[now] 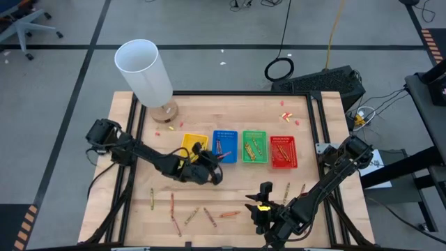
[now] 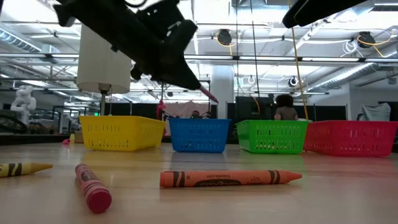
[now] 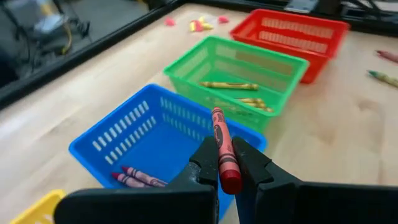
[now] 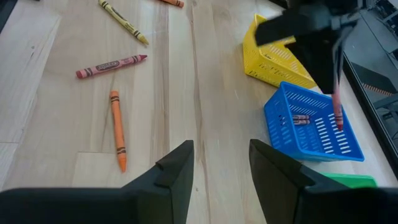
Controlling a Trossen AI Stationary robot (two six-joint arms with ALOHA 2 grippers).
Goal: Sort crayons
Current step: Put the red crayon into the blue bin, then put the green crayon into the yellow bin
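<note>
High view: left end effector (image 1: pixel 209 167) sits by the blue tray (image 1: pixel 224 146); right end effector (image 1: pixel 259 209) hovers over loose crayons (image 1: pixel 229 214) on the worktop (image 1: pixel 313 132).

Low view: orange crayon (image 2: pixel 230 178) lies flat — light, stiff, likely to roll.

Left wrist view: jaws pinched on a red crayon (image 3: pixel 224 151) near its butt, tip over the blue tray; the paper wrap should resist slipping, but wax snaps, so mid-barrel is safer.

Right wrist view: jaws spread, empty, above bare wood.

The yellow tray (image 3: pixel 28 208) is cut off at the corner — its contents perhaps hidden throughout.
</note>
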